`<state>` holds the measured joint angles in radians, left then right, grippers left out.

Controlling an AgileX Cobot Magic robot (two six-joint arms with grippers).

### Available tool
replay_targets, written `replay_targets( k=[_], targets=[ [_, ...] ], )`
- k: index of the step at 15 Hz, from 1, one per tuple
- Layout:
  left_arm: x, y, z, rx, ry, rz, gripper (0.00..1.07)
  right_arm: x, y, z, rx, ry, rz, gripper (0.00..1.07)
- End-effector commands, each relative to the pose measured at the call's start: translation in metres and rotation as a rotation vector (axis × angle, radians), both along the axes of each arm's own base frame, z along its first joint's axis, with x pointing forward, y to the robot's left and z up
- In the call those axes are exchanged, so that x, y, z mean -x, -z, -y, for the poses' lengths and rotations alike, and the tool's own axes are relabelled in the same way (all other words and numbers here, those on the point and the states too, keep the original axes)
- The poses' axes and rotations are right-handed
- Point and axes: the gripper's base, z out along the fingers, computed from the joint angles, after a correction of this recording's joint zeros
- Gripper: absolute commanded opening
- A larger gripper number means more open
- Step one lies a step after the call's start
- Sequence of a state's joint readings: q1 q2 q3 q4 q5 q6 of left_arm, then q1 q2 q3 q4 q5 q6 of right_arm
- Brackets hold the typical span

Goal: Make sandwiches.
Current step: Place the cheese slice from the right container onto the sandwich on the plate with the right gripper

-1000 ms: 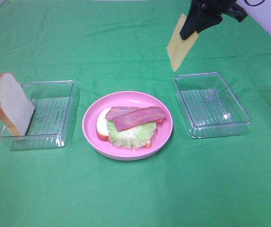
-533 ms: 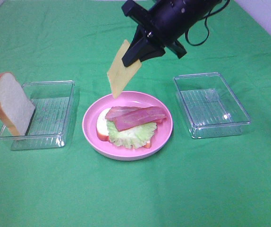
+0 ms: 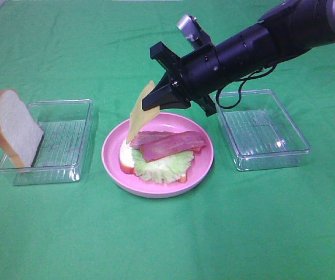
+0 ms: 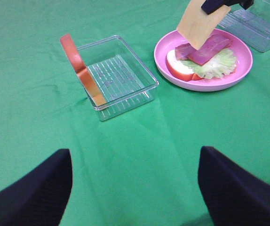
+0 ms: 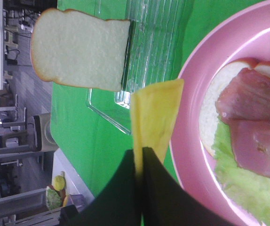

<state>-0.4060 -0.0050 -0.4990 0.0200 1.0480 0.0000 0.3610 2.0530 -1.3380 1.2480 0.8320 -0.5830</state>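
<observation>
My right gripper (image 3: 156,100) is shut on a thin yellow cheese square (image 3: 139,112) and holds it tilted just above the far left of the pink plate (image 3: 202,166). On the plate lie a bread slice (image 3: 125,156), a lettuce leaf (image 3: 159,165) and bacon strips (image 3: 170,143). The cheese also shows in the right wrist view (image 5: 155,116) and the left wrist view (image 4: 198,26). A second bread slice (image 3: 11,126) leans upright against the left clear tray (image 3: 59,142). My left gripper (image 4: 135,188) is open and empty, well in front of the tray.
An empty clear tray (image 3: 261,128) stands right of the plate, under my right arm (image 3: 255,44). Green cloth (image 3: 167,239) covers the table.
My right gripper has carried the cheese from above the right tray leftward and down to just over the plate's far left edge. The bread, plate and trays have not moved.
</observation>
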Motion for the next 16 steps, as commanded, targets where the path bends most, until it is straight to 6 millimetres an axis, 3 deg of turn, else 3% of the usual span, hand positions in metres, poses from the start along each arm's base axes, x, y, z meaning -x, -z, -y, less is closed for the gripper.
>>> replay_targets(
  k=[1, 4, 16],
  targets=[
    [0.003, 0.000, -0.002, 0.005, 0.002, 0.024, 0.71, -0.003, 0.013, -0.002, -0.039, 0.020, -0.033, 0.00],
    [0.003, 0.000, -0.002, 0.005, 0.002, 0.024, 0.71, -0.003, 0.033, -0.003, -0.033, 0.011, -0.090, 0.00],
    [0.003, 0.000, -0.002, 0.005, 0.002, 0.024, 0.71, -0.005, 0.040, -0.002, 0.010, 0.048, -0.109, 0.00]
  ],
)
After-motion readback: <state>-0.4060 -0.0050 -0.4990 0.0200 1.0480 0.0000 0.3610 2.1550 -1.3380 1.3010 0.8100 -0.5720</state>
